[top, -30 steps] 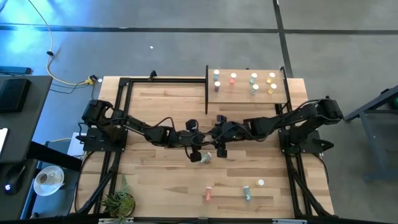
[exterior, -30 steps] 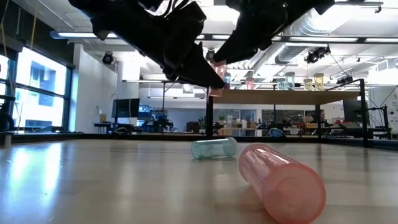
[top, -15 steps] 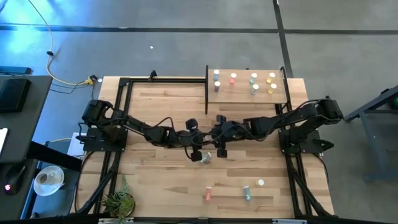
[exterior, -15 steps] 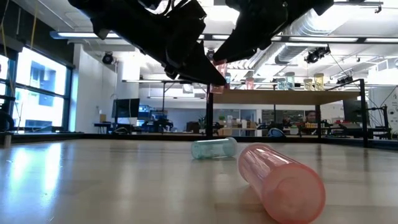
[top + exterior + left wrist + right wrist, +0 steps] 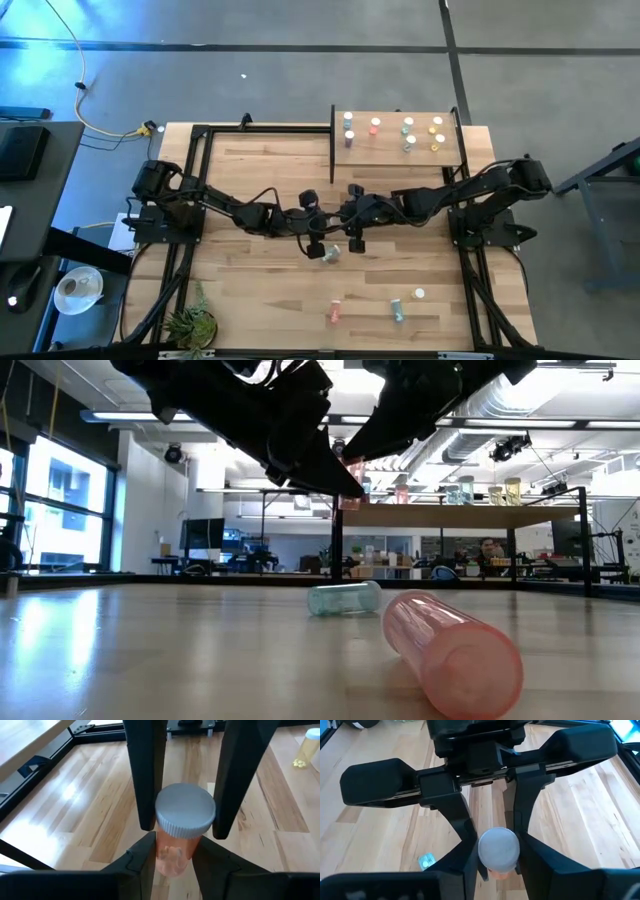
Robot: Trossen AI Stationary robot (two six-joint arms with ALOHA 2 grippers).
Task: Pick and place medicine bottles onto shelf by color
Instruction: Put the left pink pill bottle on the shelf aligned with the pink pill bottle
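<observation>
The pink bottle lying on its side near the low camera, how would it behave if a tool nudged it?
The pink bottle lies on its side on the bare wooden table, so it would probably roll. Its smooth, see-through wall looks like thin plastic, so it is likely light and might slip in a loose grip.

Glossy wooden tabletop (image 5: 90, 795), translucent bottle (image 5: 455, 650)

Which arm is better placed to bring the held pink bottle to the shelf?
Right. The left gripper and right gripper meet at the pink bottle mid-table, but the shelf stands on the right arm's side.
</observation>
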